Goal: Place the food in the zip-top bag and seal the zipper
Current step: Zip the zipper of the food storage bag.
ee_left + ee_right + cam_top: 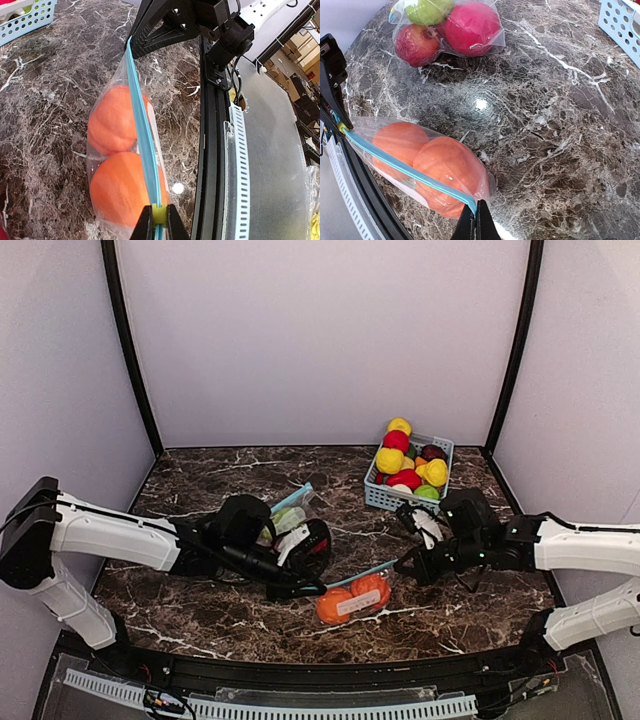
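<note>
A clear zip-top bag [357, 605] lies at the front middle of the table with two orange food pieces [116, 120] inside. Its blue zipper [142, 130] is stretched taut between my two grippers. My left gripper [159, 213] is shut on the yellow-green slider [159, 215] at the bag's left end [312, 589]. At the other end, my right gripper [476, 212] is shut on the tip of the blue zipper [410, 170], with the orange food [451, 165] just beside it. The strip looks pressed together along its whole length.
A second bag [450, 25] holding red and green fruit lies behind the left arm [296, 522]. A light-blue basket [385, 498] with several red, yellow and green fruits stands at the back right. The black table rail [212, 150] runs close to the bag.
</note>
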### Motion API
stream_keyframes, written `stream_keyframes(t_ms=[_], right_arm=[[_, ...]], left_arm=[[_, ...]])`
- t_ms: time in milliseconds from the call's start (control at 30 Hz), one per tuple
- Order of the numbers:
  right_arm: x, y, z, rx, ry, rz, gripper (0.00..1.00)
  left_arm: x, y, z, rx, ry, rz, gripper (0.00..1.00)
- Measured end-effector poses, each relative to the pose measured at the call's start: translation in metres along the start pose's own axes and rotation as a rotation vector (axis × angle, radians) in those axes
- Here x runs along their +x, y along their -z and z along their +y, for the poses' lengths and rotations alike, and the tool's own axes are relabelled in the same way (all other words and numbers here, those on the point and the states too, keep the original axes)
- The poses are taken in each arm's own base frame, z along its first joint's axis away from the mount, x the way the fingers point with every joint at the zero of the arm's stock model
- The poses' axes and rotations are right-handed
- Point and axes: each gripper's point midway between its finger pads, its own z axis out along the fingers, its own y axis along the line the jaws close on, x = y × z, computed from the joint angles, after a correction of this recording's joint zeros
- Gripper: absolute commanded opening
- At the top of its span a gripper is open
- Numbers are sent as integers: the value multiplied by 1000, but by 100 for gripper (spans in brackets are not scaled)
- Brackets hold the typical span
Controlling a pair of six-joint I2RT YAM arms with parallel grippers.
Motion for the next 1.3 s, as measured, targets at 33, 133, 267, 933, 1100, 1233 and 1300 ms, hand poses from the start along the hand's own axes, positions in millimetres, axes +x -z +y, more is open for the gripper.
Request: stream_keyframes(t_ms=[33,133,267,933,1100,1233,1300], right_arm=[[0,1,-1,3,-4,-1,0],[0,3,-4,9,-11,-2,0],[1,3,-6,15,-16,4,0],[3,4,-10,24,-26,15,0],[3,5,-6,-9,-12,18,0],[5,5,-1,-43,-3,27,9],[6,5,0,-55,0,34,23]], left_arm=[[2,1,1,-3,3,3,1],[3,3,1,-7,3,1,1],[2,7,1,-16,0,-7,1],[9,16,5,-55,1,-7,1],[11,16,5,-55,11,1,1],[13,16,6,-63,48,12,10],[14,16,8,-74,70,16,21]])
